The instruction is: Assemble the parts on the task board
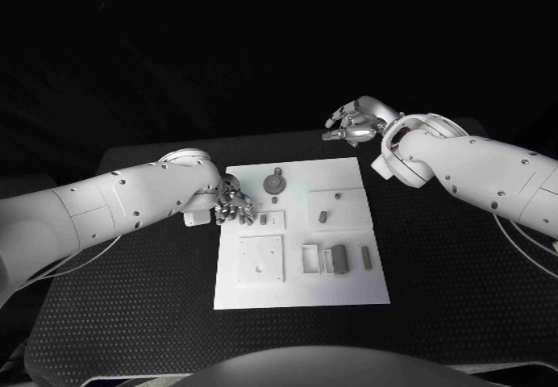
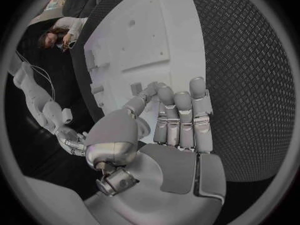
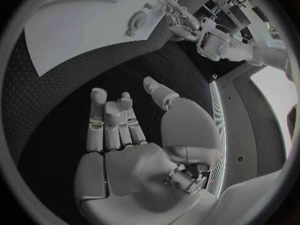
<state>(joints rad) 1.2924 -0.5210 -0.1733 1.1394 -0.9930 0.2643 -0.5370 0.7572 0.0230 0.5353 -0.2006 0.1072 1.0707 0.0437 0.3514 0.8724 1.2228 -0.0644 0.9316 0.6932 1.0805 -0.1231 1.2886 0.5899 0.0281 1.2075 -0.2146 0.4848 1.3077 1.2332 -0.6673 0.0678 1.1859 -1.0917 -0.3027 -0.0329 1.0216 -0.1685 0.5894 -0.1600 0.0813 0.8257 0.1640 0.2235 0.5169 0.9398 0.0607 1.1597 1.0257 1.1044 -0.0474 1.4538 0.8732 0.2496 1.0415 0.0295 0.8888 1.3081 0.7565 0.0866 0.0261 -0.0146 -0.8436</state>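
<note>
Black, textured matting covers the table (image 1: pixel 128 322), and the white task board (image 1: pixel 349 282) lies square in its middle, long side running near to far. Two white arms reach in from either side. On the board's near half sit a square plate with small holes (image 1: pixel 262 258) and, to its right, a cluster of grey block-like parts (image 1: pixel 337 260); farther back are a round dial-like piece (image 1: pixel 276 184) and a few small pegs (image 1: pixel 323 215).

At the board's left edge, about halfway along it, the left hand (image 1: pixel 231 203) hovers with fingers extended close together and thumb reaching toward the board; the left wrist view shows nothing between them. It is empty and nearly closed. Beyond the board's far right corner the right hand (image 1: pixel 355 121) is raised over the mat, fingers gently curled yet apart, palm empty.

Judging by position, the left hand is lining up on a small part near the left edge. A good approach would lower slowly, centre thumb and fingertips on opposite sides of the piece, and avoid nudging neighbouring parts.
</note>
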